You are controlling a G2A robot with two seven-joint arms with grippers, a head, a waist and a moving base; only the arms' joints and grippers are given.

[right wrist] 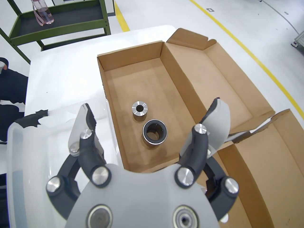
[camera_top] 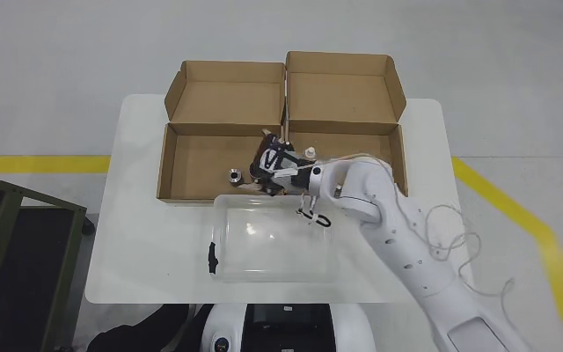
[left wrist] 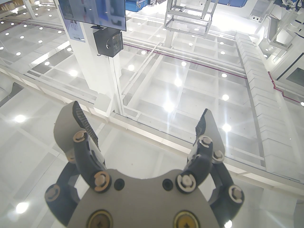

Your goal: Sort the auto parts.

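Two auto parts lie in the left cardboard box [right wrist: 133, 77]: a silver bushing [right wrist: 140, 109] and a black-rimmed sleeve [right wrist: 155, 132], close together near the wall that faces the bin. My right gripper [right wrist: 152, 105] hangs open above them with nothing between its fingers. From the top view, this gripper [camera_top: 274, 161] is over the right part of the left box [camera_top: 189, 163], beside the silver bushing [camera_top: 233, 175]. My left gripper [left wrist: 141, 107] is open, holds nothing and points up at a ceiling.
A second open cardboard box [camera_top: 352, 145] adjoins the first on the right. A clear plastic bin [camera_top: 273, 238] with a black clip [camera_top: 212, 257] stands in front of both. A green shelf [right wrist: 59, 17] holding a pink bottle [right wrist: 41, 10] stands beyond the table's left end.
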